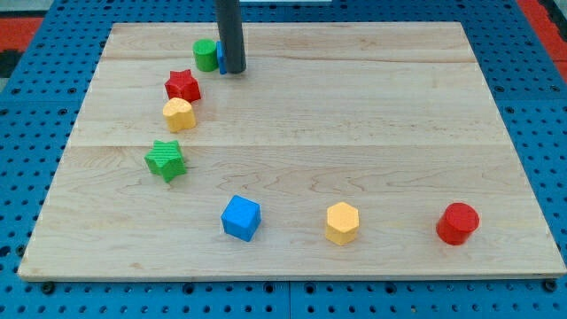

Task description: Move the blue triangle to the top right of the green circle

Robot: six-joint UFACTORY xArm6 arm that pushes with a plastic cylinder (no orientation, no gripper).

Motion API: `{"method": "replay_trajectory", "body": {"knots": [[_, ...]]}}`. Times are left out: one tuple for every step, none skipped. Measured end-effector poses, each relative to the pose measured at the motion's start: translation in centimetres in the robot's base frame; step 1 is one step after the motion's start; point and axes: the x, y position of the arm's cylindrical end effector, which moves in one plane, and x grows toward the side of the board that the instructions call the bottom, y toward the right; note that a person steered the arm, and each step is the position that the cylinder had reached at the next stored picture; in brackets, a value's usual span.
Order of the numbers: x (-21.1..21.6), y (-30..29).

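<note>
The green circle (205, 55) sits near the board's top edge, left of centre. The blue triangle (220, 56) is right beside it on its right, touching or nearly so, and almost wholly hidden behind my rod; only a thin blue sliver shows. My tip (232, 70) rests on the board just to the right of that blue sliver, close against the blue triangle.
A red star (182, 86), a yellow heart (179, 114) and a green star (166, 160) run down the left side. A blue cube (241, 218), a yellow hexagon (342, 222) and a red cylinder (458, 222) stand along the bottom. The wooden board (354, 133) lies on blue pegboard.
</note>
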Motion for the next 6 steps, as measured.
{"method": "replay_trajectory", "body": {"knots": [[-4.3,2.2],[-7.1,1.6],[-6.5,4.8],[0.1,2.7],[3.0,0.9],[-0.7,-2.7]]}}
